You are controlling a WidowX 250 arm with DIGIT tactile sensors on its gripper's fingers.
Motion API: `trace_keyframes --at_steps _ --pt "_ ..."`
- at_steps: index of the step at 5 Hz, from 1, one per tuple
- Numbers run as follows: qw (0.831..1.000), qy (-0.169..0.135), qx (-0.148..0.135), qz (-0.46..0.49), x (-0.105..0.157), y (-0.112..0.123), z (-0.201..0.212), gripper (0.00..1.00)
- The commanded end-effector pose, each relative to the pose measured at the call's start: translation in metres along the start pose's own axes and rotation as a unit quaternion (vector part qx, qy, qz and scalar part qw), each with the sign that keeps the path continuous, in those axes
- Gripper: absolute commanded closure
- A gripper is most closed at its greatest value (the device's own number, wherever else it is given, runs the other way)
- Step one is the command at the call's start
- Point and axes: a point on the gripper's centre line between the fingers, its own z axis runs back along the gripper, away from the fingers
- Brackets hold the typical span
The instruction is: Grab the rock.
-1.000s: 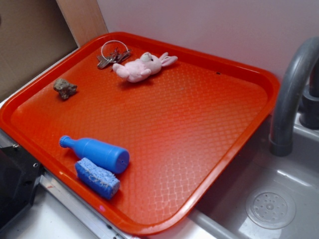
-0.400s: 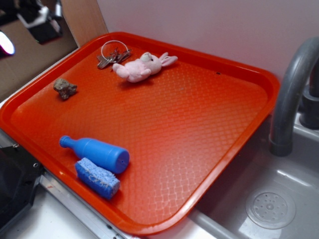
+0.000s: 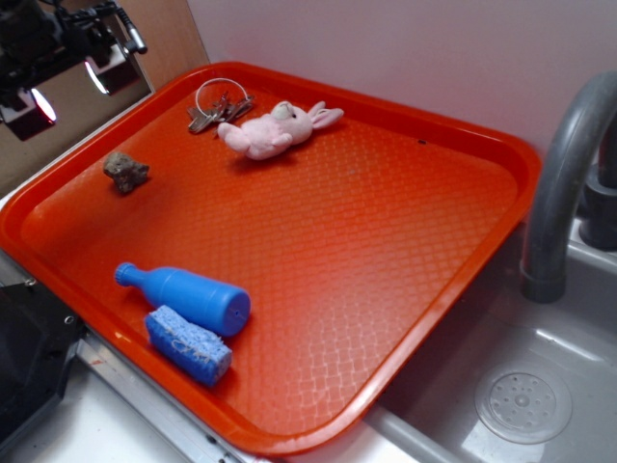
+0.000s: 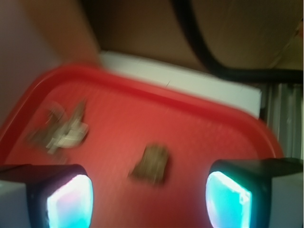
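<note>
Since a moment ago the pincer [image 3: 67,63] has swung further into the upper left corner of the room view, and nothing on the tray has shifted. It hangs well above the orange tray [image 3: 405,125], over its far-left part, and holds nothing. From the wrist view the two pads [image 4: 71,202] stand wide apart, so the jaws are released.

The rock [image 3: 125,172] lies on the tray floor near the left rim, well apart from the keys [image 3: 214,108] and the pink bunny [image 3: 270,130] farther back. In the blurred wrist view the rock [image 4: 151,164] already sits between the pads, a little left of centre.

To do this well, I'd say the arm should centre over the rock, keep the jaws wide, then descend straight until the pads straddle the lump. Its bumpy shape could roll, so closing low and gently seems wise.
</note>
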Motion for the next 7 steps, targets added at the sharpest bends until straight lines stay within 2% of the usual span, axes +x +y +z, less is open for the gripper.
trace_keyframes --at_steps 1,2,3,4,5,6,7 --pt "0.999 -0.039 0.031 0.006 0.011 -0.003 -0.024 0.0" --pt "0.997 -0.04 0.065 -0.014 -0.004 0.001 -0.038 0.0" --pt "0.995 -0.028 0.088 -0.026 -0.015 0.006 -0.049 0.0" --pt "0.99 -0.049 0.128 -0.036 -0.021 0.008 -0.061 0.0" --pt "0.988 -0.053 0.137 -0.041 -0.021 0.011 -0.07 0.0" --pt "0.989 -0.059 0.128 -0.037 -0.017 0.011 -0.075 0.0" --pt "0.99 -0.05 0.125 -0.047 -0.018 0.013 -0.076 0.0"
